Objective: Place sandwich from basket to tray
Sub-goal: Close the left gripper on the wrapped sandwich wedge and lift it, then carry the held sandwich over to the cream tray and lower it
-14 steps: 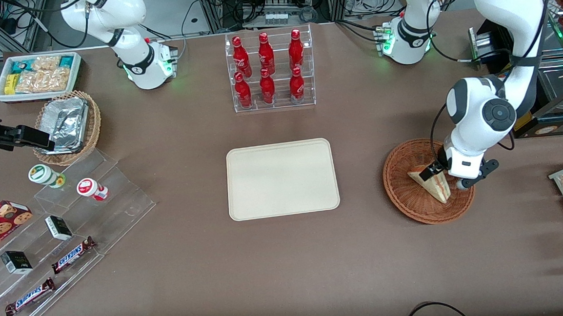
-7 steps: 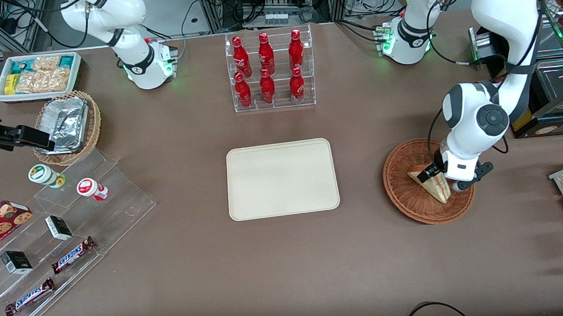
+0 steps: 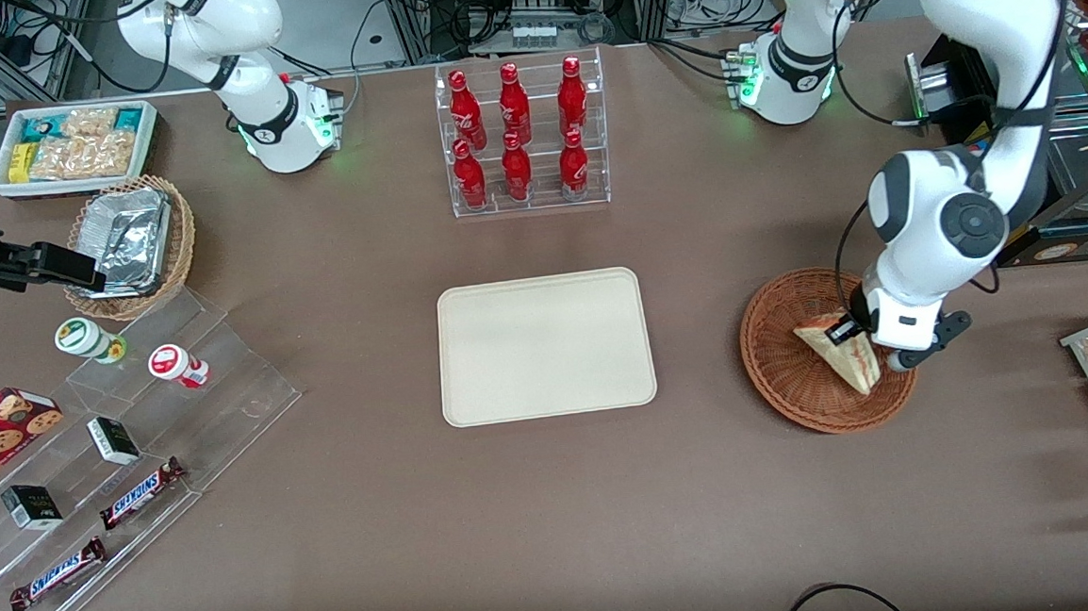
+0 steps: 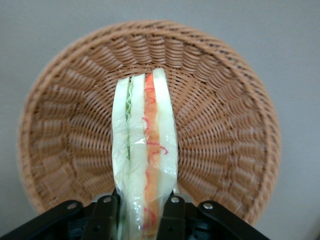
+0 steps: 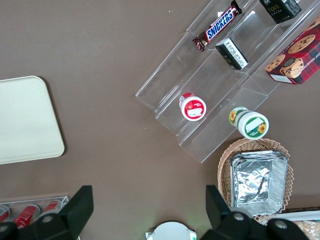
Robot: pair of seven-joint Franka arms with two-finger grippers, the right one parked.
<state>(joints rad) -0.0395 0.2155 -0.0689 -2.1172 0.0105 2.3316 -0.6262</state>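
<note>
Brown tabletop fills the front view, crowded with shop goods around an open middle. Toward the parked arm's end sit a white bin (image 3: 71,145) of snack packets, a tan basket (image 3: 130,248) holding foil containers, and clear stepped shelves (image 3: 137,444) with two small cups, a cookie box and chocolate bars. Near the middle, a clear rack (image 3: 524,137) holds six red bottles. Nearer the camera than the rack lies the tray (image 3: 546,346), cream-coloured and with nothing on it.

Toward the working arm's end sits the round reddish-brown basket (image 3: 794,375). Over it hangs the gripper (image 3: 865,341), its jaws closing on the sandwich (image 3: 840,353), a pale wedge with red filling. The wrist view shows the sandwich (image 4: 145,150) standing on edge, pinched at its base between the two black fingers (image 4: 105,215), with the basket's weave (image 4: 225,125) spread out beneath it and still supporting it.

Compared with half a second ago, the arm's wrist has swung slightly away from the tray, and the sandwich has shifted with it, still resting in the basket. That suggests the grasp is still closing and the lift is yet to come. The sandwich is still in the basket, well apart from the tray, so the carry toward the middle of the table and the set-down remain
</note>
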